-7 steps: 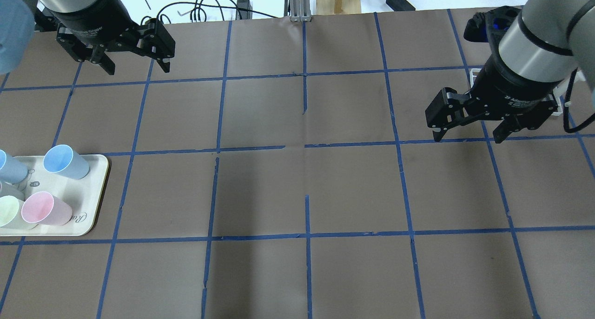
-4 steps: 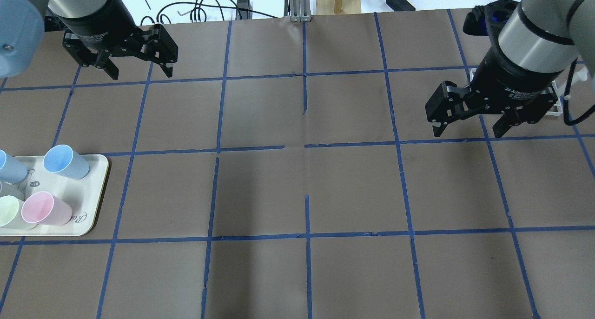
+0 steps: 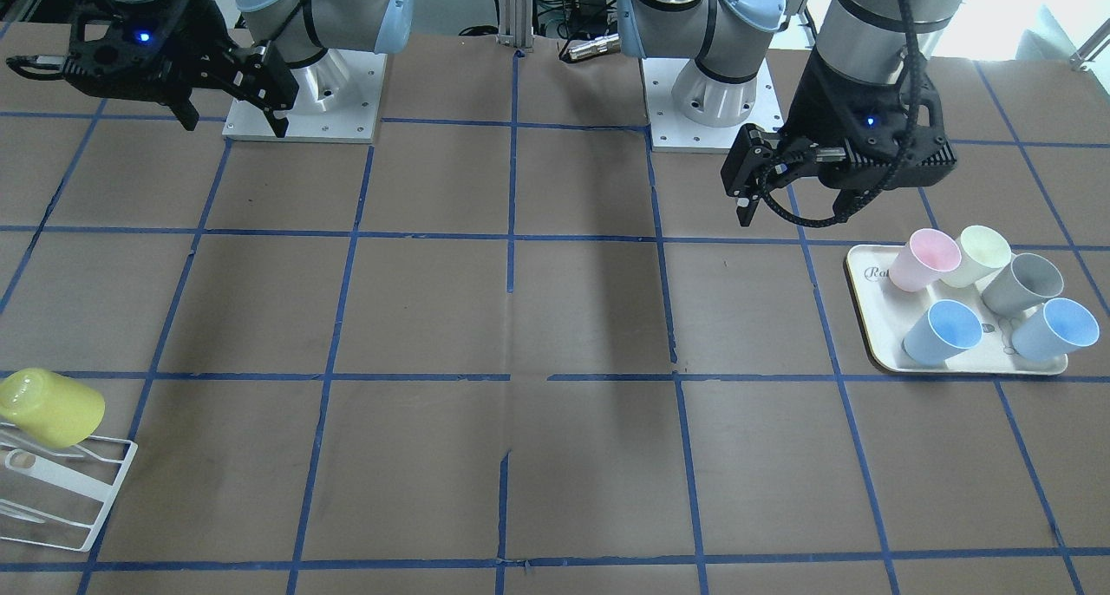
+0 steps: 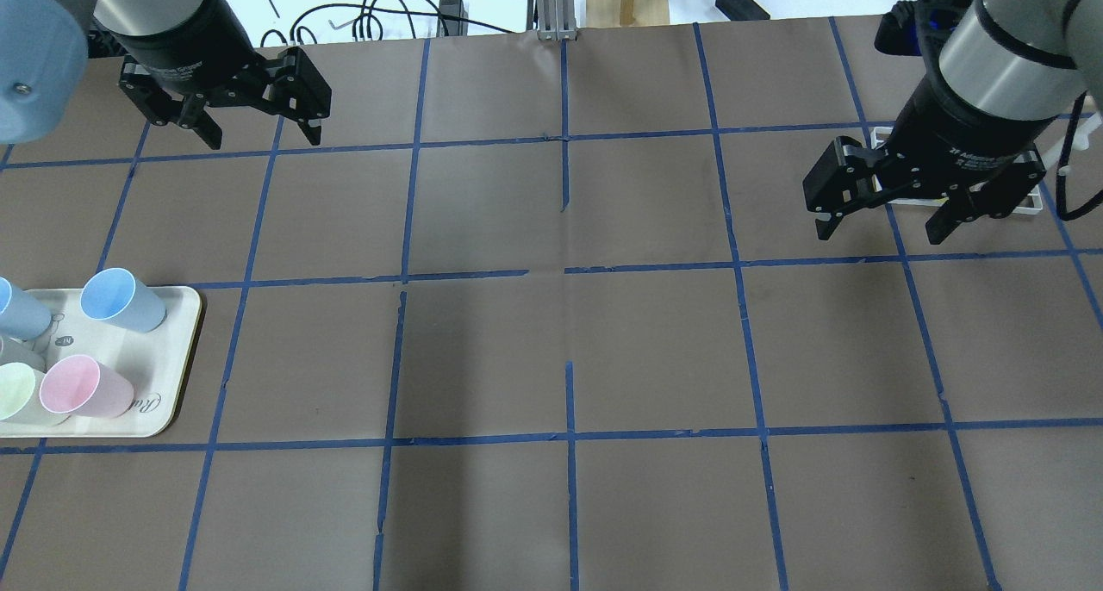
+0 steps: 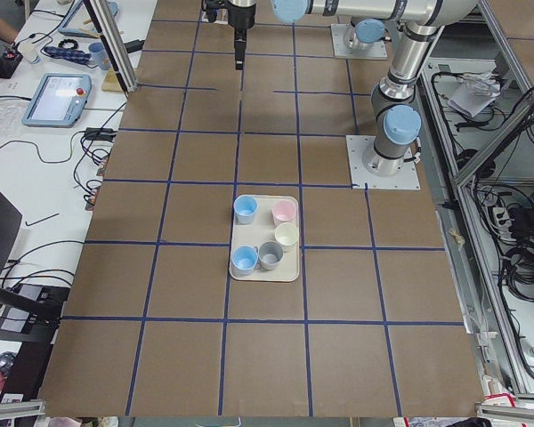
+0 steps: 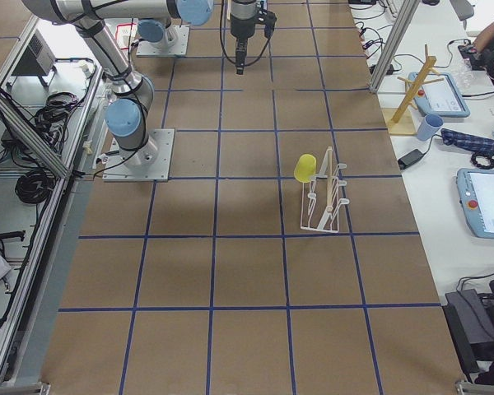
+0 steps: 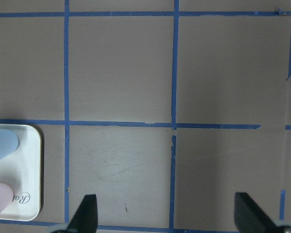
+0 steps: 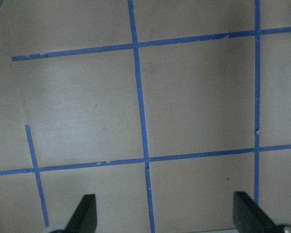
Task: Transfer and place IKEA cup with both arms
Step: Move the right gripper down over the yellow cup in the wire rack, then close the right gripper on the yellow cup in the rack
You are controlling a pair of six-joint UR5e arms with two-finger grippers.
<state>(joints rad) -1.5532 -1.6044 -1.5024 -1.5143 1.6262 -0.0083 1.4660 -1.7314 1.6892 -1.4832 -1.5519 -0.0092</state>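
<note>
The yellow IKEA cup (image 3: 48, 407) sits on a white wire rack (image 3: 62, 489) at the surface's (image 4: 655, 341) far edge on the robot's right. It is tipped over with its base showing, probably hung on a prong, though the side view is too small to be sure. The right end effector (image 4: 881, 227) hovers above the surface, well apart from the cup, with its fingers spread wide and nothing between them. The left end effector (image 4: 261, 136) is equally wide open and empty, and is raised over the left squares. A cream tray (image 4: 172, 363) near it carries pastel cups (image 3: 941, 332).
</note>
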